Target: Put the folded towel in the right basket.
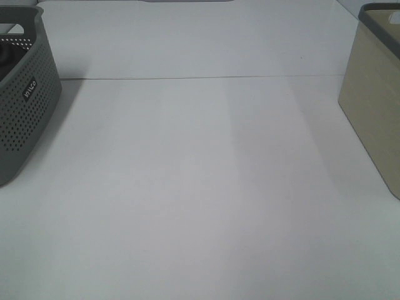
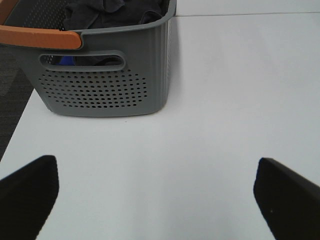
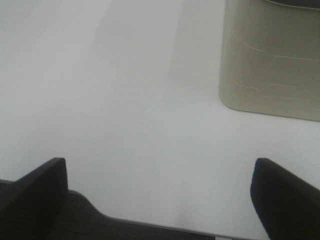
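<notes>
No folded towel shows on the table. The right basket (image 1: 377, 106) is beige with a dark rim, at the right edge of the high view; it also shows in the right wrist view (image 3: 272, 57). Its inside is hidden. The left basket (image 1: 25, 100) is grey and perforated, and in the left wrist view (image 2: 107, 75) it holds dark crumpled cloth (image 2: 112, 12). My left gripper (image 2: 160, 200) is open and empty over the bare table, short of the grey basket. My right gripper (image 3: 160, 200) is open and empty near the table's front edge. Neither gripper shows in the high view.
The white table (image 1: 200, 187) has a thin seam across it at the back. An orange handle (image 2: 40, 37) lies across the grey basket's rim. The dark floor shows past the table edge in the left wrist view (image 2: 12, 100) and the right wrist view (image 3: 100, 225).
</notes>
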Motion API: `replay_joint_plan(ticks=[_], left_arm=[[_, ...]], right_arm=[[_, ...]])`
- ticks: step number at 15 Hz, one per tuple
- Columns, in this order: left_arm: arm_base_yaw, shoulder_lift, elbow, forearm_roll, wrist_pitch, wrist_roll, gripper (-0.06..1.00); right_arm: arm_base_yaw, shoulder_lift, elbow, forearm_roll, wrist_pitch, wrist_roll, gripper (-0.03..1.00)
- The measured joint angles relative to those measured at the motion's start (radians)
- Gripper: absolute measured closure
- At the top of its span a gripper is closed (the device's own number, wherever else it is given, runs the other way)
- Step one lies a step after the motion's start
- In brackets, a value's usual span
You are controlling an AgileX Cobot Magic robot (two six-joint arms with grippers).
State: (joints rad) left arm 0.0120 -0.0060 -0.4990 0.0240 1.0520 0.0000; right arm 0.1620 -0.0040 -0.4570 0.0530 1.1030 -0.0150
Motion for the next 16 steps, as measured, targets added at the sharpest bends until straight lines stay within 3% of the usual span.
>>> replay_joint_plan(ticks=[3, 16], left_arm=[[0.0, 0.0, 0.0, -0.001, 0.0, 0.0, -0.05], [0.0, 0.0, 0.0, -0.005, 0.0, 0.0, -0.05]], right_arm=[[-0.123, 0.0, 0.0, 0.007, 0.0, 0.0, 0.01], [-0.128, 0.0, 0.0, 0.008, 0.0, 0.0, 0.01]])
